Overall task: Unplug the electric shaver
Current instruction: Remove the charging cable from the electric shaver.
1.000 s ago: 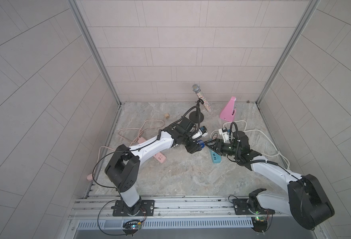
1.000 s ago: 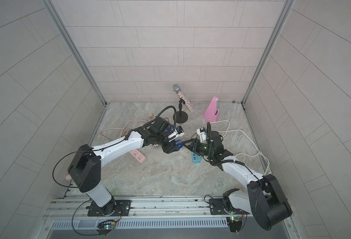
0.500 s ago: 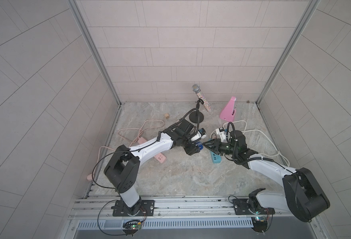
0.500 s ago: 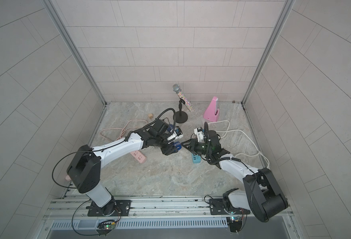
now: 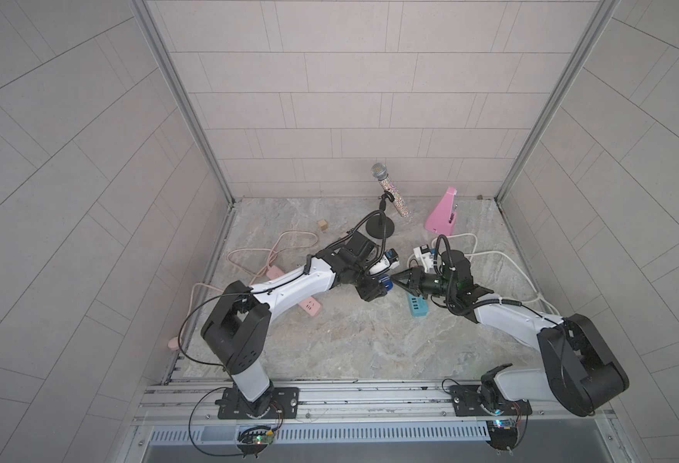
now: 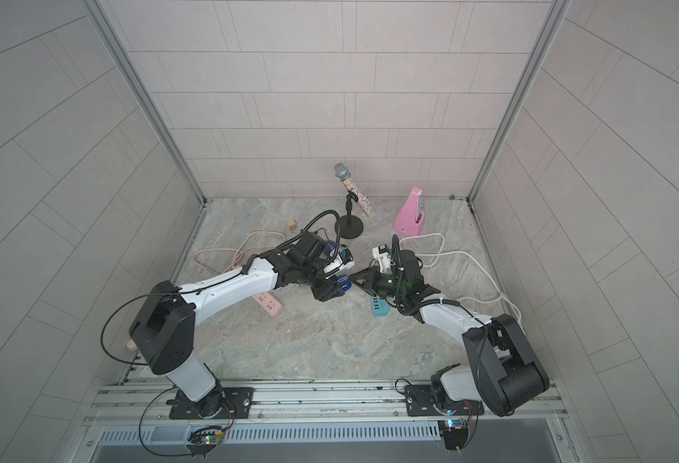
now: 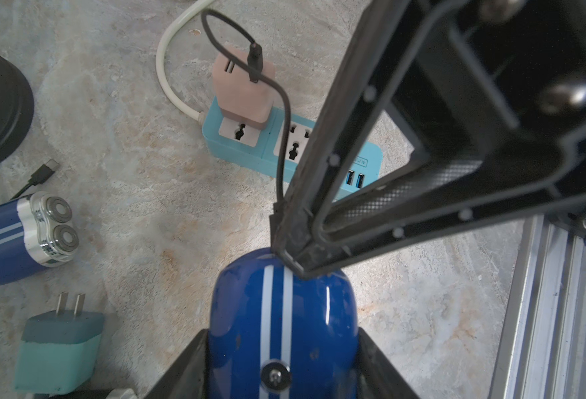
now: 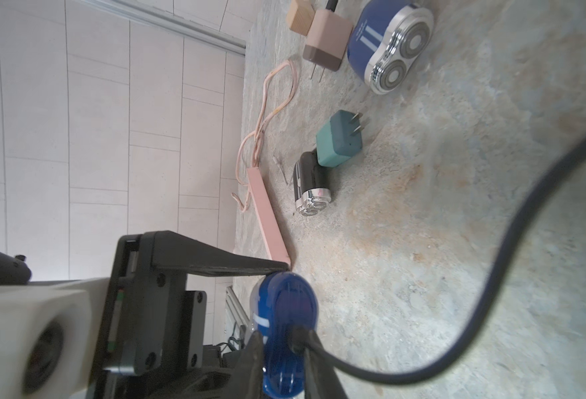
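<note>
1. The counter (image 5: 369, 340) is grey and veined.
2. The left end effector (image 5: 379, 286) grips the shaver (image 7: 281, 311). The right end effector (image 7: 289, 257) is clamped on the plug (image 8: 296, 340).
3. Shaver: blue, held above the counter's middle.
4. Plug: black, seated in the shaver's end.

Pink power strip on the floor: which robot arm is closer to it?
Left. The left arm stretches directly over the pink power strip, hiding its middle; the right arm is on the far side of the held blue shaver, well away.
</note>
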Robot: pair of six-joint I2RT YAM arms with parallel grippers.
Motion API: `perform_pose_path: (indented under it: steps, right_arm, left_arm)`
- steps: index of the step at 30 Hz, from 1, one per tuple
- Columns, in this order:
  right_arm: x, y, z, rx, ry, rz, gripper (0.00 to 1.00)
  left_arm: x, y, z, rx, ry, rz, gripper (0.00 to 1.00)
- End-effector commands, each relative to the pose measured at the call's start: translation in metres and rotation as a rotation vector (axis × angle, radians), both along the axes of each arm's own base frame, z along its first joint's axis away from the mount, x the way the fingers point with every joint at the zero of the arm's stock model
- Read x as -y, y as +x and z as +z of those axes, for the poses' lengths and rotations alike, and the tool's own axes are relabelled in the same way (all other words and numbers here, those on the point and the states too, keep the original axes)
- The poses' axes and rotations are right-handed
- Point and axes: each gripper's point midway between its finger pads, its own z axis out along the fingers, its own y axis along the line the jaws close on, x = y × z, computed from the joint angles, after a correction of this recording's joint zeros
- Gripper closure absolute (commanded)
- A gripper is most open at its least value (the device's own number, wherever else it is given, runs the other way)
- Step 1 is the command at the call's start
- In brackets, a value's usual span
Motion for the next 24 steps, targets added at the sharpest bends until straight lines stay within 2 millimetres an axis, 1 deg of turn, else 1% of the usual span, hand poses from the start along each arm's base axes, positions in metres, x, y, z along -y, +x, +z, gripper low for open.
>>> perform_pose_path:
  steps: [1, 3, 11, 15, 20, 24]
  right_arm:
    - [-0.0047, 0.0020, 0.0083, 0.020, 0.015, 0.014, 0.81]
    - [-0.0046, 0.0015, 0.0077, 0.018, 0.013, 0.014, 0.82]
    - [-0.0042, 0.0014, 0.0058, 0.016, 0.008, 0.013, 0.84]
    - [-0.0043, 0.0010, 0.0055, 0.019, 0.002, 0.016, 0.92]
    - [-0.0028, 0.0023, 0.0046, 0.033, -0.012, 0.010, 0.95]
    - [-0.0027, 0.0053, 0.0092, 0.055, -0.015, 0.005, 0.98]
  left_arm:
    - [0.0050, -0.0005, 0.0181, 0.045, -0.044, -0.014, 0.52]
    - [0.0045, -0.0006, 0.0181, 0.045, -0.044, -0.013, 0.52]
    - [0.0029, 0.0001, 0.0205, 0.058, -0.042, -0.007, 0.53]
    - [0.0026, 0.0000, 0.0216, 0.058, -0.045, -0.004, 0.53]
    - [0.0047, -0.0029, 0.0248, 0.045, -0.063, -0.011, 0.53]
    - [0.0060, -0.0078, 0.0274, 0.032, -0.078, -0.022, 0.53]
